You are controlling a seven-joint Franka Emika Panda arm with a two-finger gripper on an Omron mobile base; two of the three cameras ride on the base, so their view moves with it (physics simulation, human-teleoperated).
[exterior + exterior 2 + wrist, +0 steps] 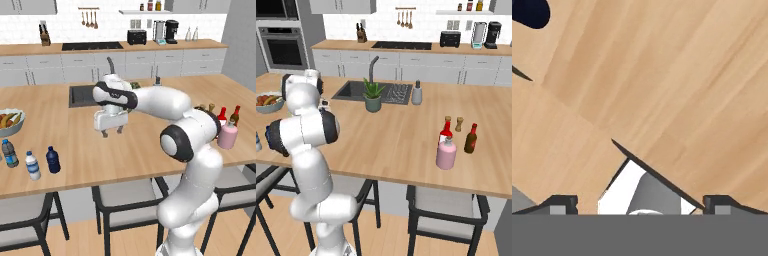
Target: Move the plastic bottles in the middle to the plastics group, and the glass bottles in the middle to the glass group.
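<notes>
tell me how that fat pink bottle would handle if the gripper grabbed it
The pink bottle looks squat and wide, so probably steady and unlikely to tip. Its smooth, glassy body may be slippery and breakable. It likely needs nearly the full opening of the gripper.

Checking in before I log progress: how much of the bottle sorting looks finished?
It looks done. The blue-capped bottle and navy bottle stand beside the dark-capped water bottle. The pink bottle stands by the red bottle and brown bottle. Nothing is in hand: the tool hangs open over bare counter. No bottle remains in the middle.
</notes>
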